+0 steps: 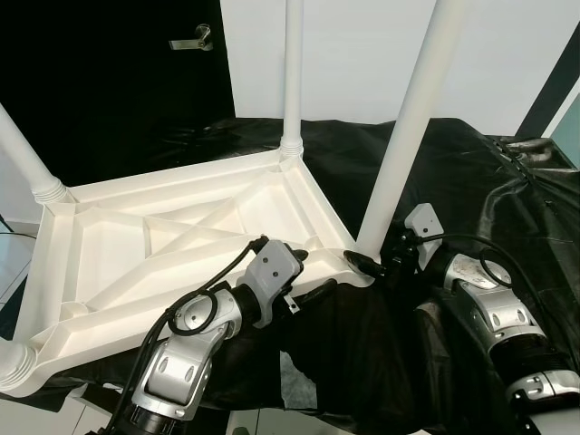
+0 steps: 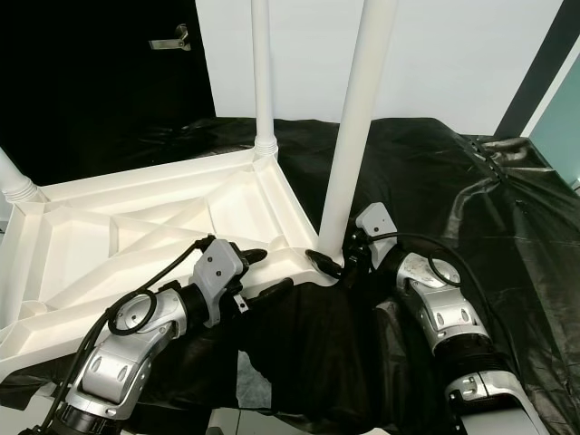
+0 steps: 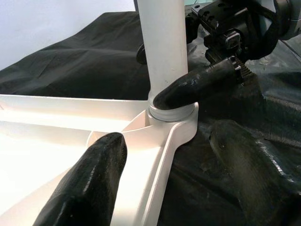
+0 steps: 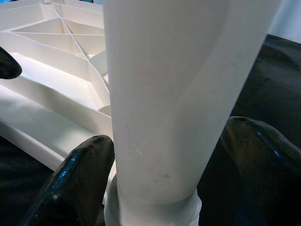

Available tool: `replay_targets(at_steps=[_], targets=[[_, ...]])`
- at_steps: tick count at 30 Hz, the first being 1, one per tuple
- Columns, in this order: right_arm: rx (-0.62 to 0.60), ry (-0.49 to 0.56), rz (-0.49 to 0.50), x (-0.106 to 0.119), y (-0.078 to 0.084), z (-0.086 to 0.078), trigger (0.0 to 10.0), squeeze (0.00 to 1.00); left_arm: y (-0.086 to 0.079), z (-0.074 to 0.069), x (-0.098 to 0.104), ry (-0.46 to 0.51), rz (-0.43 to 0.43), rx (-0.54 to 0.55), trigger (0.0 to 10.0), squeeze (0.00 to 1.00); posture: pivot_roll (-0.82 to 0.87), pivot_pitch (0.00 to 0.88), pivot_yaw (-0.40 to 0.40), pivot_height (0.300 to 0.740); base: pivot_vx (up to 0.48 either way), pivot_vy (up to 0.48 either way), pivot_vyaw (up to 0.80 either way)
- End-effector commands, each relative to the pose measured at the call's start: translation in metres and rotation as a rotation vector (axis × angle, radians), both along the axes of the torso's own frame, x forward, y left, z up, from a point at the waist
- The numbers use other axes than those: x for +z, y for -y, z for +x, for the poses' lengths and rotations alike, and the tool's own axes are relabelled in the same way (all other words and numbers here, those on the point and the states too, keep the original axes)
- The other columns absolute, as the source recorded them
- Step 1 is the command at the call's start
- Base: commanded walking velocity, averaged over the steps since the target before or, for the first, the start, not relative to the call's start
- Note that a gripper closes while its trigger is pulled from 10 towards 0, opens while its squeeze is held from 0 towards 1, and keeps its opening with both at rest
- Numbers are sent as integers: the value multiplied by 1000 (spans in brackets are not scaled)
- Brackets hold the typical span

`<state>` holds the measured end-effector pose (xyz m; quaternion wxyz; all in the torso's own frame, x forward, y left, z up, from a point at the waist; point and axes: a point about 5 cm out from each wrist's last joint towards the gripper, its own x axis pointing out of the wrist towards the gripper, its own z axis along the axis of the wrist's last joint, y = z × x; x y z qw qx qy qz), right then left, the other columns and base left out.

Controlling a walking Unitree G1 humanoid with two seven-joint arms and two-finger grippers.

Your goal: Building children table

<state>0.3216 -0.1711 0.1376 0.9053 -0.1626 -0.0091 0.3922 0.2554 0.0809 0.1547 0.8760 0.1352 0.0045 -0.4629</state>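
Lying upside down on a black cloth (image 1: 471,181), the white plastic table top (image 1: 118,263) shows us its ribbed underside, with crossing diagonal braces inside a raised rim. We see four round white legs rising from its corner sockets: a far leg (image 1: 293,72) standing upright, a near right leg (image 1: 408,127) leaning slightly to the right, a far left leg (image 1: 27,159) tilted outward, and the stub of a near left leg (image 1: 14,362) at the frame's edge.

Our right gripper (image 1: 362,265) sits at the base of the near right leg, and in its wrist view one black finger (image 4: 70,183) lies on each side of the leg just above the socket collar, clasping it. Our left gripper (image 1: 304,272) reaches toward the same corner from the left with its fingers spread apart; one finger (image 3: 89,183) rests over the table's inner rim and the other (image 3: 254,174) lies outside on the cloth, holding nothing.

Crumpled and glossy, the cloth covers the surface beneath the table and hangs over the near edge. Beyond it stand a white wall (image 1: 362,54) and, at the far left, a dark door with a metal handle (image 1: 195,40). A black cable (image 1: 195,299) loops along our left arm.
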Motion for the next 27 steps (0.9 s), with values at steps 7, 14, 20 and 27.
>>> replay_targets(at_steps=[7, 14, 20, 27], targets=[[24, 10, -13, 1, -2, 3, 10000, 0, 0, 2, -1, 14, -2, 45, 10000, 0, 71, 0, -18, 740, 0, 0, 0], [10, -1, 26, 2, -2, 4, 10000, 0, 0, 2, 0, 16, -2, 45, 10000, 0, 70, 0, -18, 740, 0, 0, 0], [-15, -35, 122, 3, -2, 4, 10000, 0, 0, 2, 0, 16, -3, 45, 10000, 0, 71, 0, -17, 740, 0, 0, 0], [-43, -85, 247, 2, -5, 5, 10000, 0, 0, 3, 0, 17, 0, 43, 10000, 0, 70, 0, -11, 740, 0, 0, 0]])
